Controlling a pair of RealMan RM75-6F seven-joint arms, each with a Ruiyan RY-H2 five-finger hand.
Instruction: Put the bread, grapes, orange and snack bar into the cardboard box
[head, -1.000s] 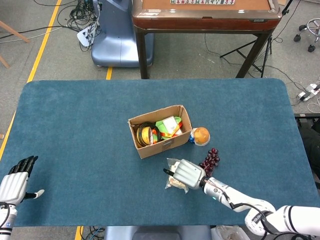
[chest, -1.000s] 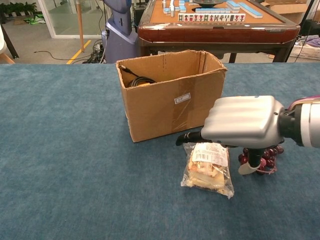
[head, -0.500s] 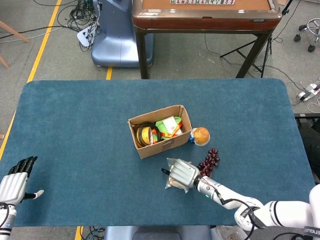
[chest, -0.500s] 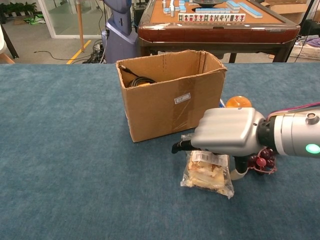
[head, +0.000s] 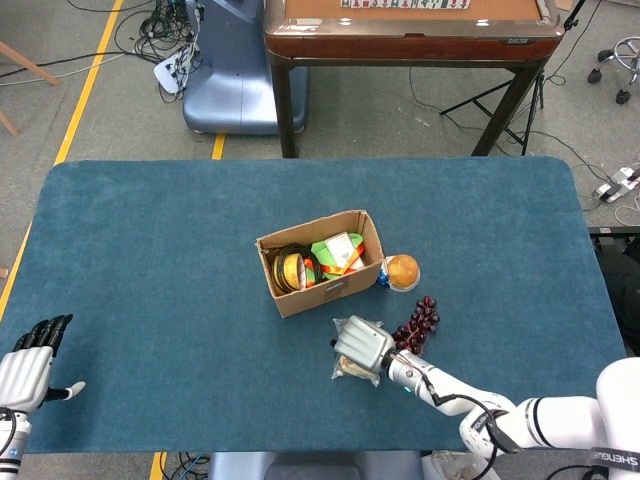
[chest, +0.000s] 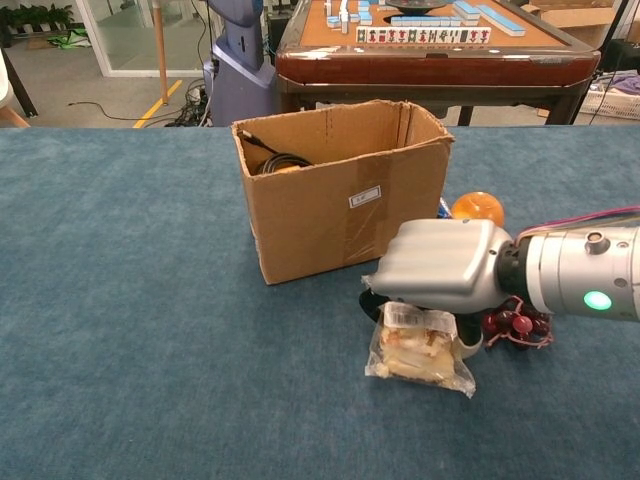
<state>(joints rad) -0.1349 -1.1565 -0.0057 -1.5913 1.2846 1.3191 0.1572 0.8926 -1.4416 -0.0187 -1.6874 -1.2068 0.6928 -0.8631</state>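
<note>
1. Chest view: the right hand (chest: 440, 268) is seen palm-down over the far end of the bagged bread (chest: 420, 345), which lies on the blue table (chest: 150, 330) just near of the cardboard box (chest: 340, 185).
2. Its fingers are curled down around the bag's top, but whether the bag is truly clamped cannot be told.
3. The grapes (chest: 515, 325) are found just right of the bread, partly hidden behind the wrist.
4. The orange (chest: 478, 208) is set at the box's right side, far of the grapes.
5. Head view: the snack bar cannot be made out for certain among the box's contents.
6. The left hand (head: 28, 368) is held above the near left table edge, fingers extended and apart, holding nothing.
</note>
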